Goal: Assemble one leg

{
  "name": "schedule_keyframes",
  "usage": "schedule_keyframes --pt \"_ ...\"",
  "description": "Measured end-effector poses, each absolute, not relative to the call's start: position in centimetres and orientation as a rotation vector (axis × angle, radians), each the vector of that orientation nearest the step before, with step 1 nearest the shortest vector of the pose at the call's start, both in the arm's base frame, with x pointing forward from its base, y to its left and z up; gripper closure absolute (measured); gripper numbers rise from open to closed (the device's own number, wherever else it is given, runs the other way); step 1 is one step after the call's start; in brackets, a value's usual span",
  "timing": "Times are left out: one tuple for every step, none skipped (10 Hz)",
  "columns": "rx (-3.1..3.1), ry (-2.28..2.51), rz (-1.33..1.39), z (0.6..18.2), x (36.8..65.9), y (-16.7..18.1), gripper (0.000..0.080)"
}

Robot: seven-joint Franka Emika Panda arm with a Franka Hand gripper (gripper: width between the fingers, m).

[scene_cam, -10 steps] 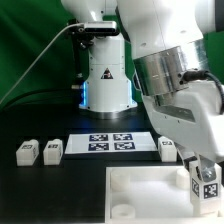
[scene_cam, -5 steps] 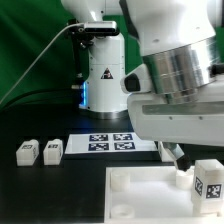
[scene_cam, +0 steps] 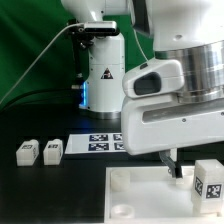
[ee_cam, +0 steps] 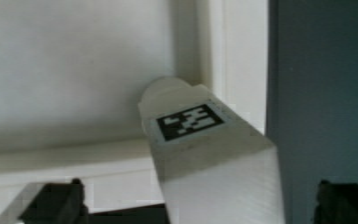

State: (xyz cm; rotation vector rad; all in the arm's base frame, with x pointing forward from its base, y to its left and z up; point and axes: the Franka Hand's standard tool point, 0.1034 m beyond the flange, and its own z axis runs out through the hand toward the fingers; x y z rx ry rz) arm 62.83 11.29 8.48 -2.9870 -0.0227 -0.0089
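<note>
Moved: claw (ee_cam: 202, 203) has let go of the leg (scene_cam: 208, 181), and has turned almost on the spot; the leg has stayed put.
Claw: released, fingers spread wide with the leg's top still between them.
Leg: stands in the corner of the tray (scene_cam: 138, 188), at the exterior view's right, beneath the claw.
Handling: probably light, rigid and smooth; best pinched across two flat side faces near the top.
Around: spare legs (scene_cam: 27, 152) and marker board (scene_cam: 105, 143) lie well apart on the surface (scene_cam: 40, 195).
Obstacle: only the tray's rim beside the leg.
</note>
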Motion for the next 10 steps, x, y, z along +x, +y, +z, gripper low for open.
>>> schedule_keyframes --pt "-2.991 -0.196 0.044 8.01 62.74 11.35 0.0150" --pt "-2.988 -0.178 0.037 7.99 63.03 11.44 0.0150" --pt "-2.989 -0.152 0.041 7.96 62.97 11.45 0.0150" --pt "-2.991 -0.054 0.049 7.94 62.94 11.51 0.0264" --pt "-2.992 0.050 0.057 7.92 62.93 11.55 0.0438" --pt "-2.988 0.198 0.068 7.92 62.94 11.46 0.0438" --pt "-2.975 0.335 0.072 7.95 63.01 11.39 0.0498" --pt "-2.915 0.654 0.063 7.94 63.03 11.23 0.0498" --pt "-2.848 0.875 0.049 7.81 62.97 11.10 0.0498" --pt "-2.757 1.082 0.047 7.79 62.87 11.00 0.0498"
